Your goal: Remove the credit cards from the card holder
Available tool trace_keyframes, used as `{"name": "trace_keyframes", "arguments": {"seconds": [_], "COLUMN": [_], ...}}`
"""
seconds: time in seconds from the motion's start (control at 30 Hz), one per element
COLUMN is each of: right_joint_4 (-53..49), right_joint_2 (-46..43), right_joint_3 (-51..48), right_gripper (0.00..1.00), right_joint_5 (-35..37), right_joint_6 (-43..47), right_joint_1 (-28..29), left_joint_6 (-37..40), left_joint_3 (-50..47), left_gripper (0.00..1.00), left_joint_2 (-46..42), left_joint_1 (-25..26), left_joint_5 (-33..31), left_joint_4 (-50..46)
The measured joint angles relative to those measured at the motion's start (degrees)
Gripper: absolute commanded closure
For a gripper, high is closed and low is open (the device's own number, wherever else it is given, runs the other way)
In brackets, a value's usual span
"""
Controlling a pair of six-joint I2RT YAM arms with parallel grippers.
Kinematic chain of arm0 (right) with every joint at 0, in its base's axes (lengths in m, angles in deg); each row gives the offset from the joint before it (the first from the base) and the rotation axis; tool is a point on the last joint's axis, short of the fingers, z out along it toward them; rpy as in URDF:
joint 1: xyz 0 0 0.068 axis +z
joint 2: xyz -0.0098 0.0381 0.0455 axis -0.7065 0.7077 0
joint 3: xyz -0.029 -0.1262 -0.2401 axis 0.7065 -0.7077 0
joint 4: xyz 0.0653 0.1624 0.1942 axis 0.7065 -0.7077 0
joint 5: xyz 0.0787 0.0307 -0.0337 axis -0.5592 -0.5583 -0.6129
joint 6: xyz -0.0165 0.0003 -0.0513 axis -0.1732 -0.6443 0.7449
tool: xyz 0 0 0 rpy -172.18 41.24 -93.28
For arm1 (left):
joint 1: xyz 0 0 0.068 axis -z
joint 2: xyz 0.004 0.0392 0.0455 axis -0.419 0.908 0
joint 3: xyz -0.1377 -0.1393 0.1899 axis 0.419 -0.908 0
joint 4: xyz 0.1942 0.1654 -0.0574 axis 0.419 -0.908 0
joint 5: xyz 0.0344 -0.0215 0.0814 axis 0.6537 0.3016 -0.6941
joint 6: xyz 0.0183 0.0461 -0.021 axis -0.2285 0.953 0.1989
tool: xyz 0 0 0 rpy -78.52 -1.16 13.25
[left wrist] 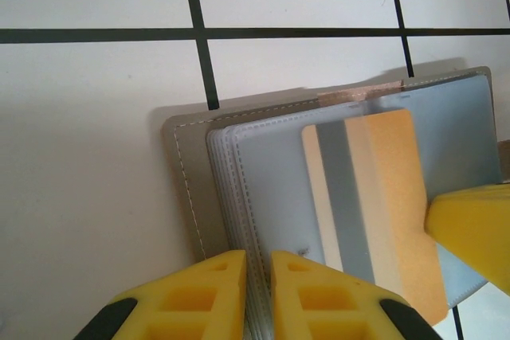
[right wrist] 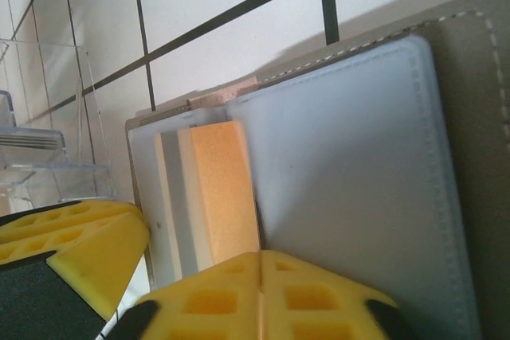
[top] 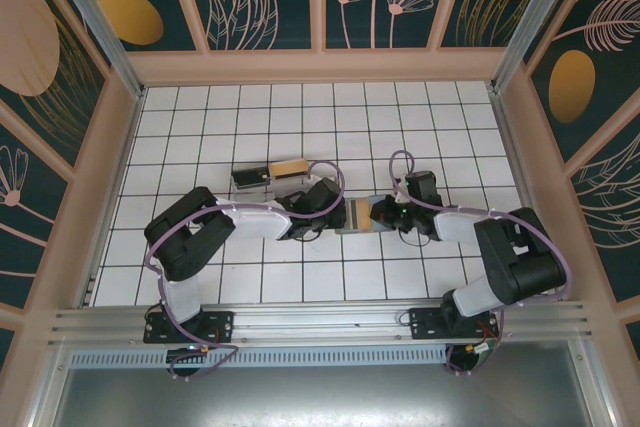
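Clamping card holder [left wrist: 187, 189] sleeves, left gripper [left wrist: 257, 267], right gripper [right wrist: 263, 267] pinching orange card [left wrist: 382, 197], overhead view adding second card [top: 290, 167] behind.

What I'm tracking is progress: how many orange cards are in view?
2. One orange card sits in the open card holder; a second card sits in a clear rack farther back on the table. More may be hidden in other sleeves.

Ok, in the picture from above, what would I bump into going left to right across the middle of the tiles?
Small dark object → tan card in the clear rack → left end effector → card holder → right end effector.
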Motion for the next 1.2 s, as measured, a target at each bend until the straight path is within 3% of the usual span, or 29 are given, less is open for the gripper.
{"name": "trace_keyframes", "arguments": {"seconds": [0.37,0.57,1.2], "right_joint_4": [3.17,3.61,-3.50], "right_joint_2": [1.57,2.14,-9.31], "right_joint_3": [-0.20,-0.44,-4.59], "right_gripper": [0.74,0.97,1.00], "right_joint_5": [-3.74,-4.20,-1.18], "right_joint_6": [-0.48,-1.01,0.13], "right_joint_1": [-0.13,-0.20,-8.31], "left_joint_6": [0.07,0.22,0.46], "left_joint_3": [1.14,1.20,1.20], "left_gripper": [0.83,0.83,0.83], "left_joint_2": [0.37,0.42,0.42], "left_joint_1": [0.00,0.00,0.00], "left_joint_5": [0.02,0.02,0.04], "left_joint_4": [-1.36,-1.36,-1.36]}}
